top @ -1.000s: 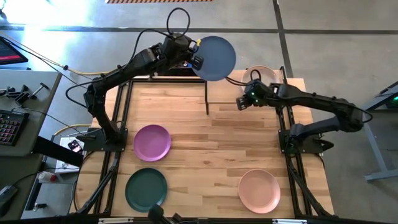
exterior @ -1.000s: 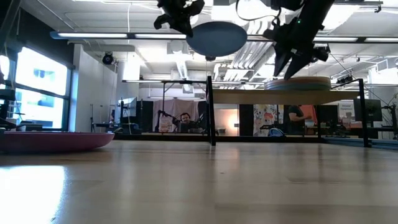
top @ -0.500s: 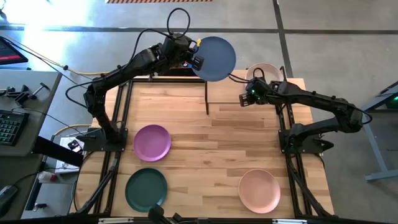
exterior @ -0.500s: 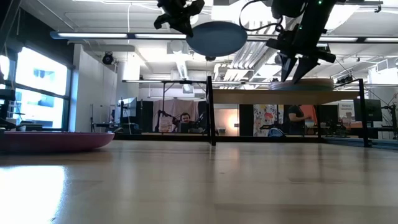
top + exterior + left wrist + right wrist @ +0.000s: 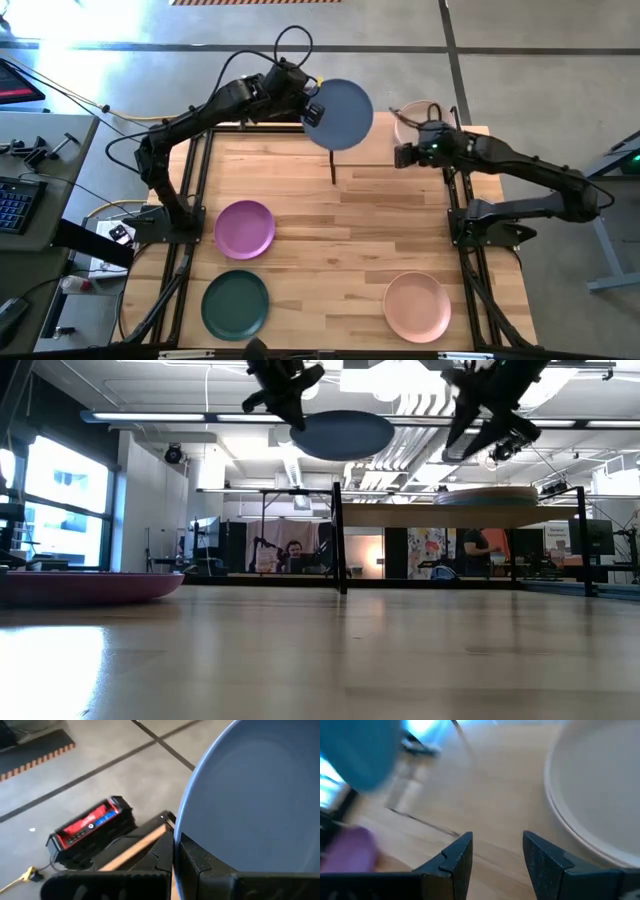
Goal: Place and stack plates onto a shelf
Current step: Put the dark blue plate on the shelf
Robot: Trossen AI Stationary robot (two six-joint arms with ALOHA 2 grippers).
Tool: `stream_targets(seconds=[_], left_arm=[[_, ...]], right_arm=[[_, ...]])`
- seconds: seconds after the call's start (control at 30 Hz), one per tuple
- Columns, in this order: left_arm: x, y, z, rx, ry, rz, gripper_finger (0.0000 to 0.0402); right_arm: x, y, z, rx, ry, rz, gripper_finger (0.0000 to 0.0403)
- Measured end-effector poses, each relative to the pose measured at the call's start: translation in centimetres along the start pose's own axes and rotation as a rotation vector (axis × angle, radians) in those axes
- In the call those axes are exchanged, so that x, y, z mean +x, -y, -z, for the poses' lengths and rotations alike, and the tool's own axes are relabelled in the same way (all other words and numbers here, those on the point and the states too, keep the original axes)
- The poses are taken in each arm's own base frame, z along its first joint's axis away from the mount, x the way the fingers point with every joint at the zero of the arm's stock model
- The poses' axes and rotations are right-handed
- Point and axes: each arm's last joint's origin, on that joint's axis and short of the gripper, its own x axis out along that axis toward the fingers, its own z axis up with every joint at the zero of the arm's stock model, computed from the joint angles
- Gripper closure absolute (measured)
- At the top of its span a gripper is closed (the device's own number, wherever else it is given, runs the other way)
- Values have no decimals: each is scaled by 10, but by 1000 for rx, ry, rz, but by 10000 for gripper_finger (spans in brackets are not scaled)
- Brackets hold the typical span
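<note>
Light-wood tabletop (image 5: 340,250) carries three plates lying flat and well apart: purple plate (image 5: 245,228) toward the left side, dark green plate (image 5: 235,304) near the front left corner, peach plate (image 5: 417,306) near the front right. Raised shelf (image 5: 440,516) at the far edge on thin black legs holds a stack of pale plates (image 5: 484,495) at its right end

Right pincer (image 5: 400,155) up, off the plate stack (image 5: 484,494).

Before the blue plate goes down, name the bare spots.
Shelf: left half bare; right end crowded by the plate stack. Table: the middle between purple plate, dark green plate and peach plate is open.
</note>
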Motion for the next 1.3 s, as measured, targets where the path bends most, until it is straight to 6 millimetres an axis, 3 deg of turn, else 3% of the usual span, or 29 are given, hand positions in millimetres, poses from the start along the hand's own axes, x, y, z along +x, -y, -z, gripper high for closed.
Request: stream_targets(seconds=[0.43,0.97,1.1,1.3], left_arm=[[-9,24,7,-14,-14,76,401],[-14,38,7,-29,21,125,401],[-14,38,7,-29,21,126,401],[-14,38,7,-28,18,131,400]], right_arm=[[-12,-25,-19,-13,213,-280,249],[1,-31,-17,-22,206,-250,252],[4,-32,-17,-24,201,-245,284],[4,-33,-16,-39,189,-253,386]])
